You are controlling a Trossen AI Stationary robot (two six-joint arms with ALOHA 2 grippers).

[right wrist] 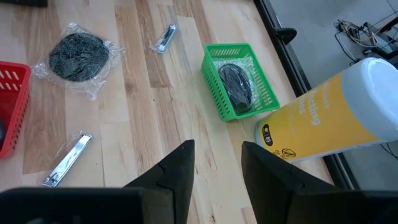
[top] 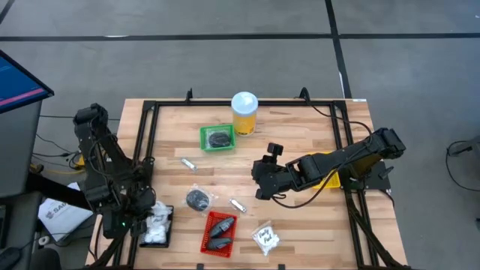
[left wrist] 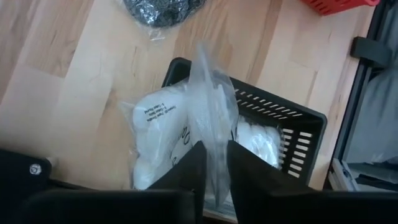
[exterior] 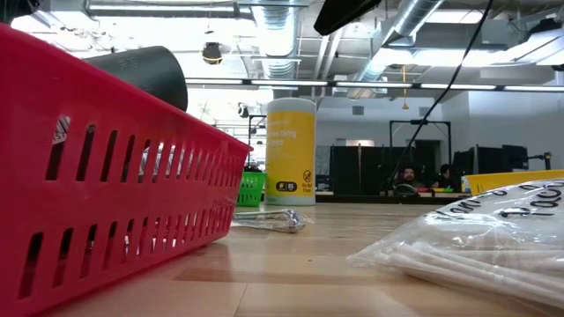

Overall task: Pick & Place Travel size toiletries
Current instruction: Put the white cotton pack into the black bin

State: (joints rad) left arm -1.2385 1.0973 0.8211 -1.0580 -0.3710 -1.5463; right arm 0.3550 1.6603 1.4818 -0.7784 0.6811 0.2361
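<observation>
- Left claw point(left wrist: 214, 163) over the black tray point(left wrist: 306, 124) at the bench's near-left corner, fingers pinching a sachet's point(left wrist: 211, 99) film.
- Risk: film clings, sachet lifts out.
- Right claw point(right wrist: 217, 162) part-open, empty, mid-bench.

Travel size toiletries on the wooden table.
White sachets point(top: 156, 227) in black tray point(top: 166, 238); wrapped dark puck point(top: 198, 199) loose; dark bottles point(top: 220, 230) in red tray point(top: 205, 240); bagged sachet point(top: 265, 237) flat.

The wooden bench point(top: 300, 135) stands on a grey floor point(top: 225, 52) crossed by dark lines. Beyond its far edge, the room has an open ceiling with silvery ducts point(exterior: 291, 35) and strip lights point(exterior: 370, 85), dark cabinets point(exterior: 361, 169), and seated people point(exterior: 407, 179).
</observation>
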